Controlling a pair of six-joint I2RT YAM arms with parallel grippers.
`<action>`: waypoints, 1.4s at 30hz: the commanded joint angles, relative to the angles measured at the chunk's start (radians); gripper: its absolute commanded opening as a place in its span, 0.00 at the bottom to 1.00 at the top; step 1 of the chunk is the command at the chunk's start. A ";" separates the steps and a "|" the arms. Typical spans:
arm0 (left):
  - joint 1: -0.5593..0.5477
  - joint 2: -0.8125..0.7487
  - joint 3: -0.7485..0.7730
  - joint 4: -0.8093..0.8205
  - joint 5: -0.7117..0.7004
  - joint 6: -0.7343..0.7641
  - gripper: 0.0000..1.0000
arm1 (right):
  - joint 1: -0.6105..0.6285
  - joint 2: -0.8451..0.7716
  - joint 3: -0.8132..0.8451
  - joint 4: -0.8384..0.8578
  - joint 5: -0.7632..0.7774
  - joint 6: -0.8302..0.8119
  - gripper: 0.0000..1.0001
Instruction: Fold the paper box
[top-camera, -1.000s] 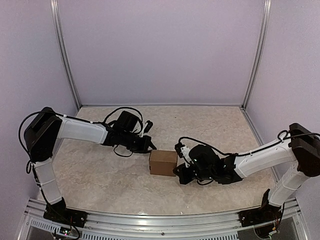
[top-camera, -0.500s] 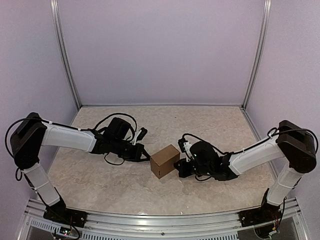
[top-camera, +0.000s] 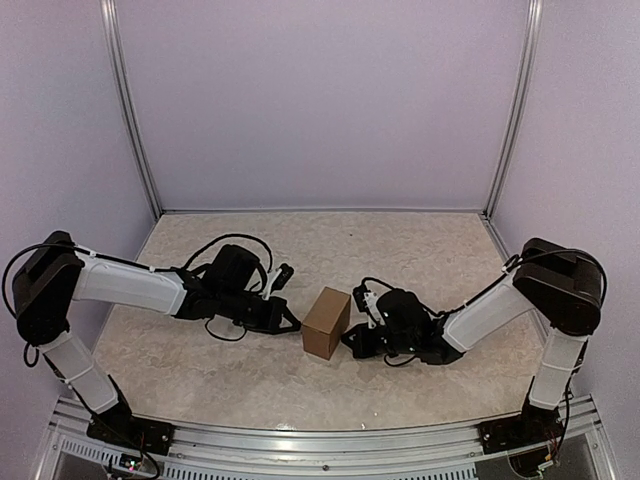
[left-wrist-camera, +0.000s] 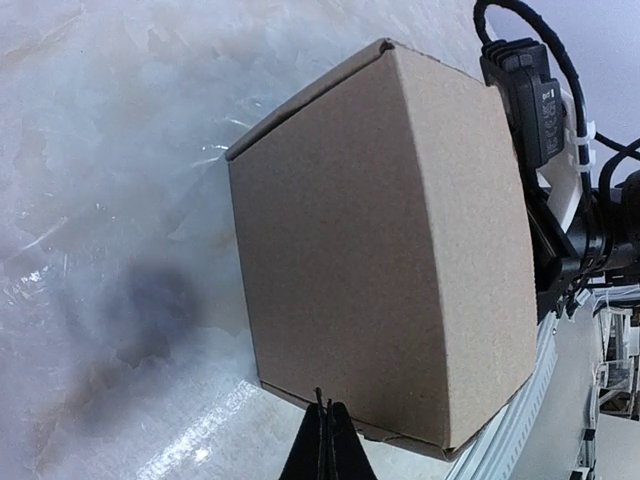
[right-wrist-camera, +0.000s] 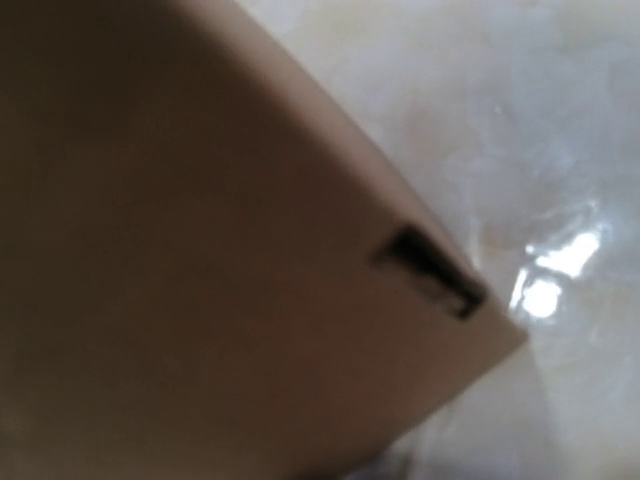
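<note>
Clamped shut at the left tool (top-camera: 294, 325), tips pinched together, gripping nothing, right at the lower left face of the paper box (top-camera: 326, 322). Clenched likewise at the right tool (top-camera: 351, 339), empty, crowded close against the box's right side. Folded into a closed cube, standing mid-worktop (top-camera: 420, 250) between both tools, turned slightly askew.

Marbled beige tabletop (top-camera: 420, 250) w/ pale lilac walls (top-camera: 320, 100); alu rail (top-camera: 300, 440) at near edge.
</note>
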 joint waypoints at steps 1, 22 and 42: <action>0.020 -0.020 -0.003 0.001 -0.029 0.003 0.00 | -0.008 0.039 -0.015 0.042 -0.032 0.040 0.00; -0.025 0.019 0.200 -0.108 -0.023 0.095 0.00 | -0.010 0.203 0.120 0.070 -0.065 0.076 0.00; 0.013 -0.193 0.193 -0.302 -0.347 0.109 0.00 | -0.017 0.180 0.101 0.041 -0.047 0.035 0.00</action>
